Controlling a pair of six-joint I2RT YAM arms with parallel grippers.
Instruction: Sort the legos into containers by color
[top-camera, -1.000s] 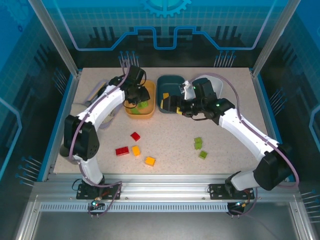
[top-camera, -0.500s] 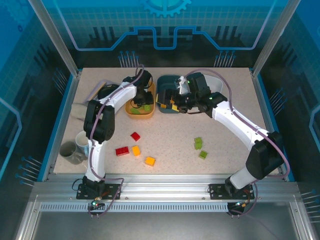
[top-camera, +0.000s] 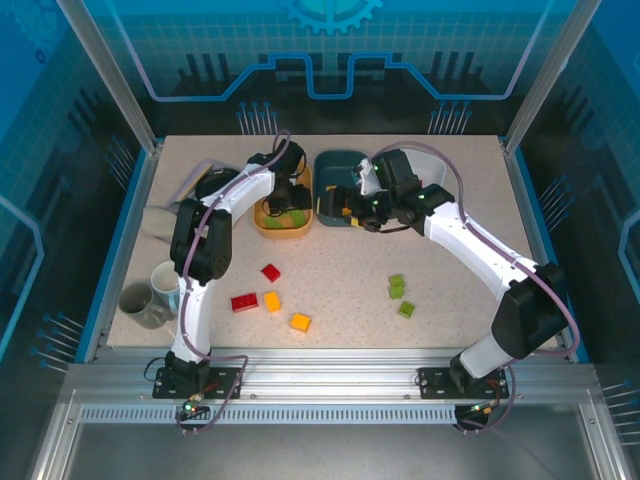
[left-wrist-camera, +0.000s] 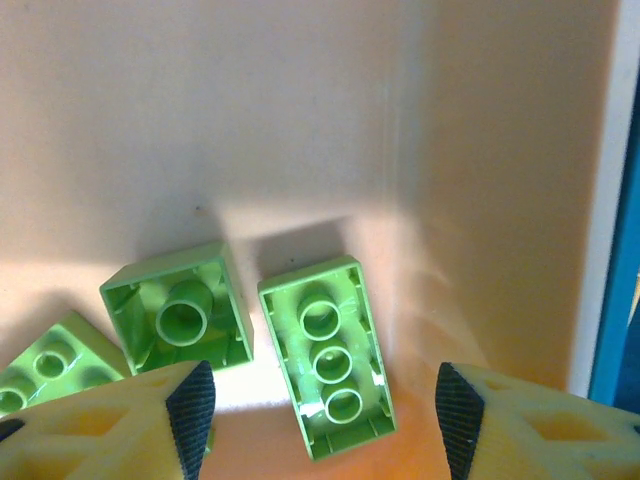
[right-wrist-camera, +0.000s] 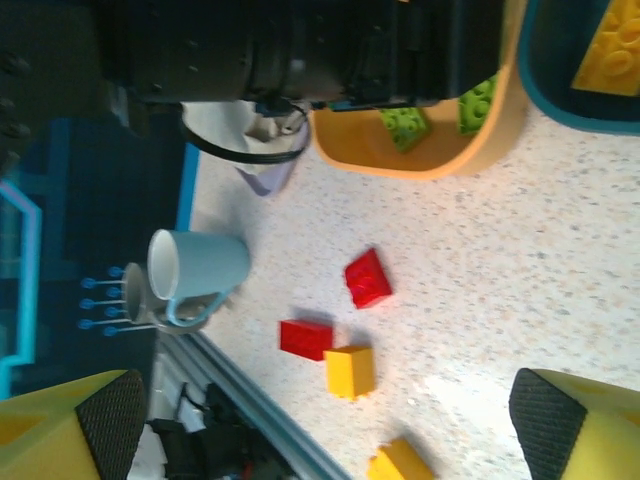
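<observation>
Your left hand has sunk into the orange plastic tub, fingers spread; long green studded brick lies released there.

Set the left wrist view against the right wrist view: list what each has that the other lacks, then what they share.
Left wrist view: a close look at three green bricks, the two nearest the centre hollow side up, lying on the floor of the orange tub in front of the open left gripper.

Right wrist view: two red bricks and two yellow-orange bricks loose on the table, a mug, and the teal tub holding a yellow brick, framed by the open right gripper.

Shared: the orange tub with green bricks inside.
</observation>
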